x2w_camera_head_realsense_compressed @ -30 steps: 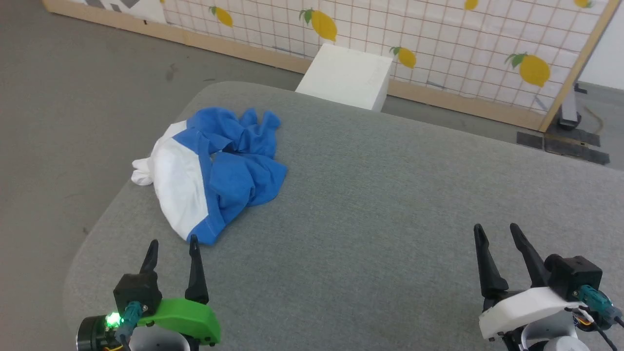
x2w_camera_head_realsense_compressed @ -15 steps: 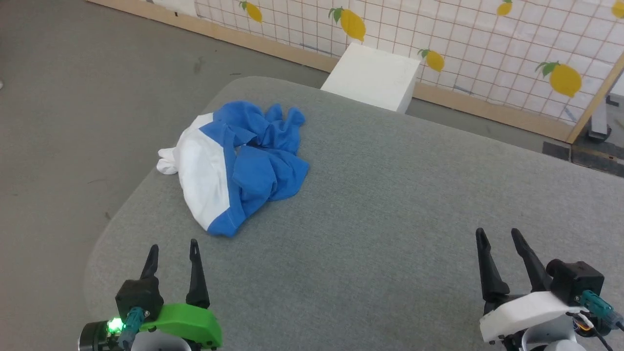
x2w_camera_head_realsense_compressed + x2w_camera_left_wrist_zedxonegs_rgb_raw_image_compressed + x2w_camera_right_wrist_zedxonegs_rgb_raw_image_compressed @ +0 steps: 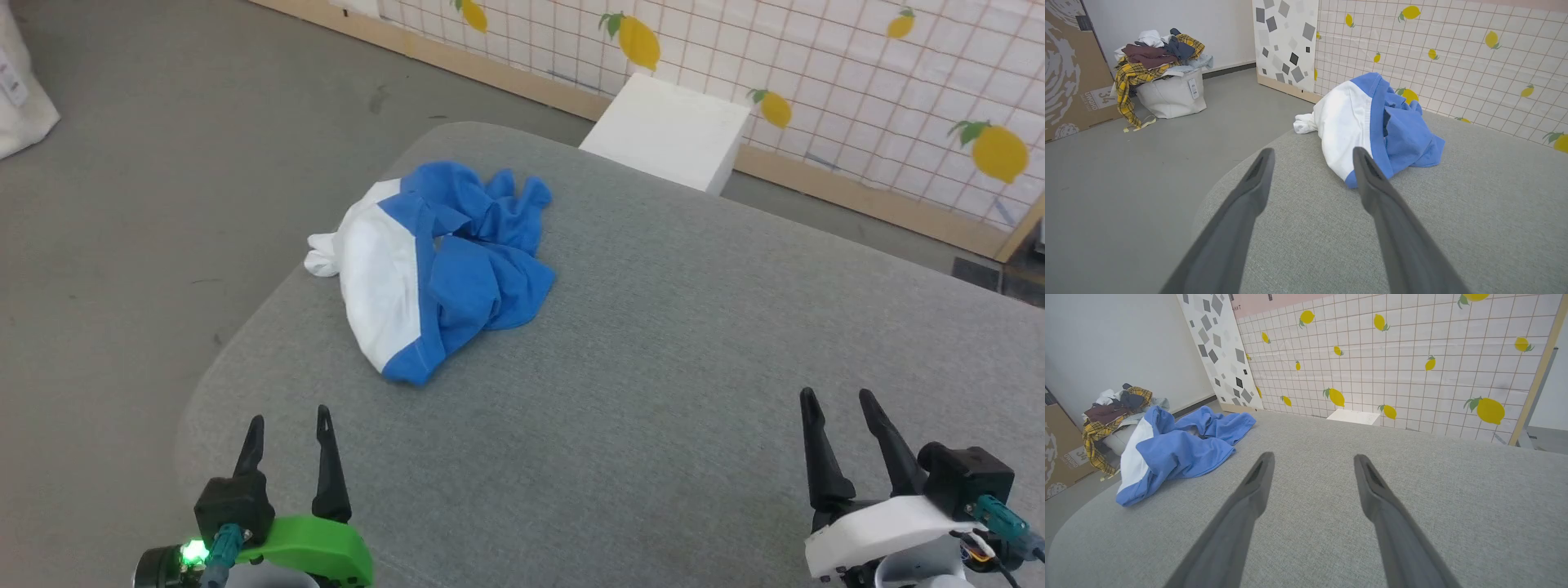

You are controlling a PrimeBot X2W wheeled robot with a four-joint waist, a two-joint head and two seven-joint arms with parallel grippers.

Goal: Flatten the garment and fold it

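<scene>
1. Head view: here's the garment, a soft shirt with a white body and bright blue sleeves, bunched in a crumpled heap near the far left corner of the grey fabric-covered table. A twisted white end reaches the table's left edge, and the blue hem points back toward the robot. The left gripper, on its green mount, sits low at the near left with its two dark fingers spread and nothing between them. The garment lies ahead of it and slightly to the right, with a clear strip of grey cloth between. The right gripper, on its white mount, is at the near right, fingers also parted and empty, well apart from the garment. Beyond the table stands a white box against a lemon-printed tiled panel.

2. Left wrist view: both fingers are wide apart over the table's rounded corner. The garment is straight ahead, white side facing. In the picture, the tip of the right-hand finger overlaps the blue hem. On the grey floor sits a white fabric basket heaped with clothes, beside a brown cardboard box.

3. Right wrist view: the fingers are parted over bare grey cloth. The garment lies off to the upper left, blue side up, well clear of both fingers.
</scene>
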